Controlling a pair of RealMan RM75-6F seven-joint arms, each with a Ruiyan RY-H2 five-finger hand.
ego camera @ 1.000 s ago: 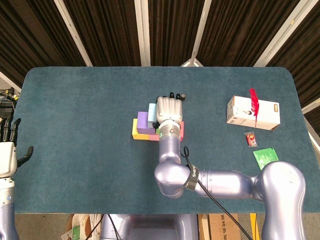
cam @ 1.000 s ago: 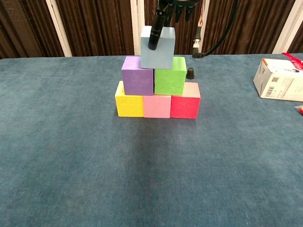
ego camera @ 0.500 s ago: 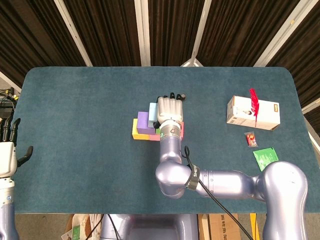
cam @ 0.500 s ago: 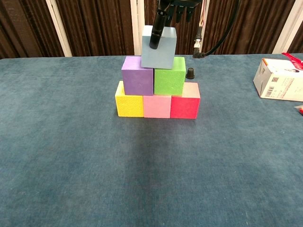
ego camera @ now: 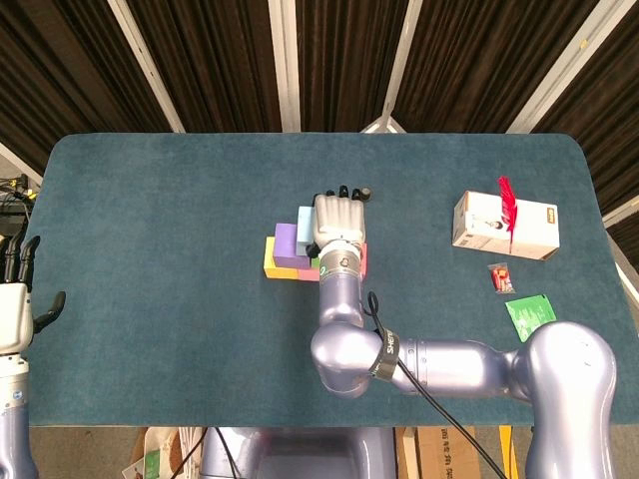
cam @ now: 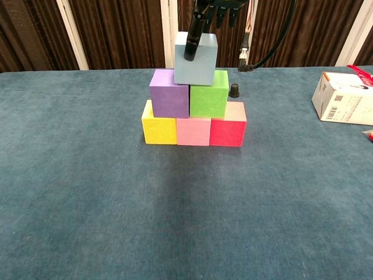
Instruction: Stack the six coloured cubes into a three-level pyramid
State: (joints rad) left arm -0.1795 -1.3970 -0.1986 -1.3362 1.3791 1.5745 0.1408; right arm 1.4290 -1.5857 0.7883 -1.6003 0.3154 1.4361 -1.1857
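Nothing much has shifted over the last second: the light blue cube (cam: 194,58) has hardly moved in the chest view, and my right hand (ego camera: 336,218) still holds it from above.

For writing, the white box (ego camera: 504,226) at the right of the desk (ego camera: 150,220) shows a dark printed patch like a code on its end in the chest view, but I cannot read any text on it. A red feather-like thing (ego camera: 509,208) lies across its top. Near it sit a small red and orange packet (ego camera: 501,275) and a green packet (ego camera: 528,311), both too small to read. A band on my right forearm carries letters I cannot make out.

My right arm reaches forward from the lower right, bends at the elbow, and runs straight up to the stack, with the hand palm down over the top. One dark finger (cam: 191,46) lies down the front face of the light blue cube, so the fingers are grasping it. The cube sits atop the purple cube (cam: 169,93) and green cube (cam: 208,94), whether resting or just above I cannot tell. Below them stand the yellow cube (cam: 159,129), pink cube (cam: 193,130) and red cube (cam: 228,130) in a touching row.

My left hand (ego camera: 17,304) hangs at the left edge, fingers released and spread, holding nothing.
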